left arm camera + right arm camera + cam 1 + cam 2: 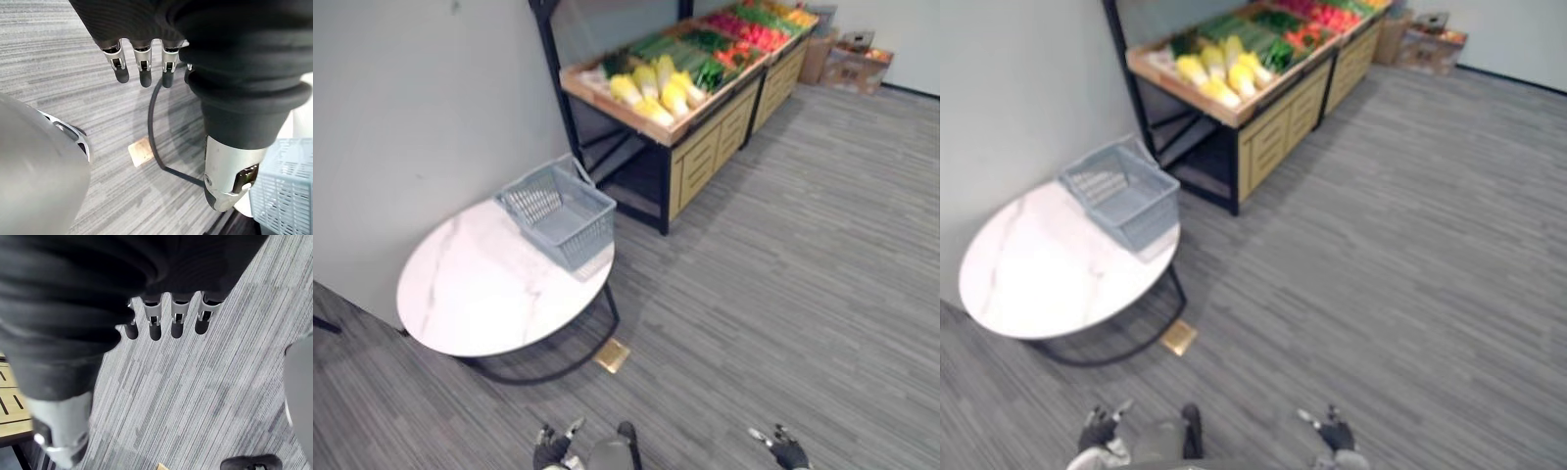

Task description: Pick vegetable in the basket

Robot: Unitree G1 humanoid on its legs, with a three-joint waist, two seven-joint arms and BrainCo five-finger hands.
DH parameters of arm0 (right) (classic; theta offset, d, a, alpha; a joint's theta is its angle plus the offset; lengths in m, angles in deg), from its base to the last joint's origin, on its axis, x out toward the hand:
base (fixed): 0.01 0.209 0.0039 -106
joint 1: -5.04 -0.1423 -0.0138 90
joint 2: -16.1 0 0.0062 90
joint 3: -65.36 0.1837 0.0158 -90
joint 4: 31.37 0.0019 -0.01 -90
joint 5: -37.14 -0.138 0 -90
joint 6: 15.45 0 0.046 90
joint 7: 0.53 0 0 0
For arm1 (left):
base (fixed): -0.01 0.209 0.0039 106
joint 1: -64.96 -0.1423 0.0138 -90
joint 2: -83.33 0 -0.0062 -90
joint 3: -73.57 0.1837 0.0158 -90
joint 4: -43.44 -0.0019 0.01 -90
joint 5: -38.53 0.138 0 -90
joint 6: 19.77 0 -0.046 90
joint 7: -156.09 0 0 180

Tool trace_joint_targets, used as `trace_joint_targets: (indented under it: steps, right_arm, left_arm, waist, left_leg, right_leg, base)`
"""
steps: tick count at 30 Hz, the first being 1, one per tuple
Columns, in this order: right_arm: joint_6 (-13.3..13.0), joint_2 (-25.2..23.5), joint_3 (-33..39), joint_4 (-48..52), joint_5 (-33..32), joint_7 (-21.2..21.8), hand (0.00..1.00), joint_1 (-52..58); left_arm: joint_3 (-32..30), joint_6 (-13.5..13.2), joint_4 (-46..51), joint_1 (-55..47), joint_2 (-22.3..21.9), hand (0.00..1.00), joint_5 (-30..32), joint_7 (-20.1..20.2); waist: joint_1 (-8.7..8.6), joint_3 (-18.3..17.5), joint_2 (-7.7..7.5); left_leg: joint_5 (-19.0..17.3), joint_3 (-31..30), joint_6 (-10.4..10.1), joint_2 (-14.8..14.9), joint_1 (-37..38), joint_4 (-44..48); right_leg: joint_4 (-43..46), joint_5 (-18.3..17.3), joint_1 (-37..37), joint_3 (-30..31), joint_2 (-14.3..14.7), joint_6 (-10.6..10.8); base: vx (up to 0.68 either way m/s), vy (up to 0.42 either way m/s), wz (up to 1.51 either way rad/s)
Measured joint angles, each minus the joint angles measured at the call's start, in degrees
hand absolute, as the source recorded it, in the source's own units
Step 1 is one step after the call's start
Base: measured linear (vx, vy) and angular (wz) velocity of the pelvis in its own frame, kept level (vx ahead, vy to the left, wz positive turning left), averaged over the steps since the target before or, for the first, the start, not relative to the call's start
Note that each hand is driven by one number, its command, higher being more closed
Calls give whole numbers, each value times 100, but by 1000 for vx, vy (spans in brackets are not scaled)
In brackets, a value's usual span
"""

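At about one o'clock in the left eye view, far up the room, the vegetables point(705, 49) lie in the slanted top of a wooden display stand point(705, 152). The pale yellow cabbages point(651, 90) lie at its near end, green vegetables point(703, 44) behind them and red vegetables point(749, 31) farther back. None of them is in a hand or in the basket. The grey plastic basket point(585, 235) stands at about eleven o'clock from the picture's centre, on the far edge of a round white marble table point(475, 294). It sits well apart from the stand's near corner, with its handle raised above the rim. The table is close to a pale wall point(411, 108) at nine to ten o'clock. On the grey striped carpet point(783, 274) just past the table's near edge, at about six o'clock, lies a small brass floor plate point(612, 355). Cardboard boxes point(854, 61) stand against the far wall at about one o'clock, beyond the stand. The left hand point(551, 446) shows at seven o'clock, high over the carpet. Its fingers point(142, 68) are straight and relaxed, holding nothing. The right hand point(786, 449) shows at five o'clock, and its fingers point(177, 320) likewise point loosely at the floor with nothing between them.
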Motion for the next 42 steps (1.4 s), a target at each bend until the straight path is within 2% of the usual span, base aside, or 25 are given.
trace_joint_targets:
  steps: [2,4,5,6,7,8,9,10,12,14,15,16,19,20,21,24,26,28,29,32,35,36,39,40,42]
  right_arm:
    - [4,-35,103,-203,21,16,0,13]
    - [0,78,289,-418,27,10,0,-1]
    - [2,133,482,-488,24,2,0,-23]
    - [4,198,549,-545,31,-11,0,-24]
    - [3,219,549,-568,33,-15,0,-26]
    - [3,265,547,-582,37,-14,0,-3]
    - [3,294,550,-592,37,-19,0,54]
    - [3,309,554,-593,36,-19,0,83]
    - [5,304,574,-597,35,-19,0,144]
    - [7,263,655,-559,29,-16,0,198]
    - [7,243,746,-452,29,-17,0,257]
    - [6,247,772,-397,29,-17,0,285]
    - [7,268,765,-355,27,-22,0,307]
    - [9,263,756,-344,28,-24,0,318]
    - [21,247,747,-340,30,-18,0,350]
    - [27,359,749,-228,30,-9,0,320]
    - [32,418,740,-208,29,-3,0,277]
    - [52,446,695,-197,28,-9,0,242]
    - [51,472,620,-181,27,-9,0,226]
    - [42,449,575,-170,4,-16,0,202]
    - [14,449,579,-161,-99,-19,0,105]
    - [6,438,583,-160,-197,-19,0,98]
    - [5,310,676,-170,-231,-23,0,56]
    - [5,269,715,-222,-230,-23,0,24]
    - [4,285,751,-233,-228,-23,0,12]
  left_arm:
    - [78,3,-137,0,105,0,6,0]
    - [153,4,-287,8,121,0,18,-35]
    - [274,4,-327,2,173,0,30,-73]
    - [420,12,-401,-2,273,0,47,-89]
    - [499,16,-426,-9,340,0,62,-88]
    - [613,36,-492,-4,430,0,118,-89]
    - [733,91,-499,-6,471,0,166,-82]
    - [783,100,-506,-5,472,0,180,-82]
    - [888,102,-582,16,459,0,200,-74]
    - [715,135,-611,58,334,0,198,-84]
    - [633,137,-611,61,237,0,198,-84]
    - [527,136,-611,89,157,0,202,-82]
    - [129,133,-610,177,-41,0,201,-106]
    - [40,131,-609,180,-65,0,204,-108]
    - [-113,131,-640,180,-120,0,219,-114]
    - [-234,131,-707,296,-292,0,409,-153]
    - [-266,130,-678,317,-340,0,419,-193]
    - [-308,127,-599,360,-342,0,392,-203]
    - [-302,123,-548,382,-320,0,357,-206]
    - [-128,61,-365,379,-303,0,323,-199]
    - [3,-4,-275,367,-300,0,322,-197]
    - [0,-7,-277,365,-295,0,320,-199]
    - [12,-32,-364,358,-143,0,308,-198]
    - [47,-36,-490,347,-5,0,307,-202]
    - [97,-26,-605,263,105,0,308,-202]
  waist:
    - [-28,-170,-135]
    - [-30,-291,-122]
    - [-59,-277,-130]
    - [-145,-238,-86]
    - [-174,-219,-106]
    - [-214,-195,-129]
    - [-214,-182,-113]
    - [-221,-185,-85]
    - [-276,-150,-36]
    - [-339,-113,16]
    - [-354,-85,90]
    - [-361,-74,147]
    - [-344,-24,226]
    - [-340,-20,219]
    - [-345,-13,237]
    - [-331,29,412]
    - [-362,9,519]
    - [-359,75,468]
    - [-348,75,476]
    - [-330,102,416]
    - [-319,100,424]
    - [-313,97,427]
    - [-323,47,286]
    - [-318,45,195]
    - [-322,32,159]
  left_leg:
    - [-109,90,150,-255,151,-94]
    - [-294,79,208,-500,451,-406]
    - [-417,15,260,-656,708,-571]
    - [-564,-51,311,-765,978,-607]
    - [-643,-91,334,-809,1122,-604]
    - [-762,-191,371,-864,1458,-625]
    - [-830,-278,380,-892,1827,-802]
    - [-858,-332,395,-896,2015,-928]
    - [-863,-543,389,-893,2463,-1280]
    - [-922,-746,361,-866,2738,-1442]
    - [-1020,-873,299,-792,2870,-1474]
    - [-1144,-1024,225,-707,2940,-1464]
    - [-1519,-1361,-86,-399,3143,-1388]
    - [-1606,-1415,-159,-337,3210,-1376]
    - [-1661,-1465,-215,-183,3367,-1336]
    - [-1229,-1455,-434,114,3308,-799]
    - [-836,-1584,-526,242,2904,27]
    - [-99,-1682,-887,359,2193,1426]
    - [-60,-1579,-1010,466,1779,2258]
    - [-231,-586,-864,831,1263,2516]
    - [-114,64,-559,887,1010,1301]
    - [69,188,-347,874,1005,623]
    - [70,170,-326,469,1301,-496]
    - [92,182,-375,326,1470,-974]
    - [167,188,-498,210,1662,-1408]
  right_leg:
    - [187,332,-42,226,-190,145]
    - [1161,596,-439,552,-309,247]
    - [2295,994,-882,786,-382,356]
    - [3456,1739,-1339,1042,-370,518]
    - [4043,1902,-1576,1118,-339,673]
    - [5030,1856,-1948,1034,-281,618]
    - [5584,1526,-2265,791,-189,264]
    - [5726,1316,-2448,638,-131,159]
    - [5408,573,-2935,75,-47,-171]
    - [4448,411,-3184,-263,12,-256]
    - [3481,411,-3194,-378,109,-266]
    - [2404,475,-3151,-357,217,-243]
    - [511,810,-3054,-22,415,-163]
    - [359,925,-3000,24,432,-139]
    - [614,1417,-2950,-98,459,-71]
    - [1498,753,-2921,-504,481,-406]
    - [1442,519,-2669,-742,505,-496]
    - [1176,427,-2267,-932,505,-577]
    - [905,418,-1900,-1059,501,-593]
    - [317,419,-996,-1575,378,-588]
    - [50,408,-672,-1909,294,-438]
    - [41,394,-654,-1971,281,-368]
    - [-88,450,-690,-1941,154,-150]
    - [-218,522,-680,-1946,128,-44]
    - [-284,559,-664,-1945,118,10]
  base:
    - [409,279,12]
    - [390,277,16]
    - [322,233,39]
    - [229,151,41]
    - [360,180,40]
    - [377,137,29]
    - [372,115,29]
    - [308,57,36]
    - [312,-3,54]
    - [376,-80,58]
    - [400,-132,63]
    - [416,-155,63]
    - [505,-248,59]
    - [546,-320,59]
    - [555,-345,63]
    - [590,-385,51]
    - [466,-309,49]
    - [340,-207,42]
    - [338,-192,43]
    - [250,-137,60]
    - [137,21,56]
    - [174,172,35]
    - [140,177,31]
    - [88,149,21]
    - [50,80,3]
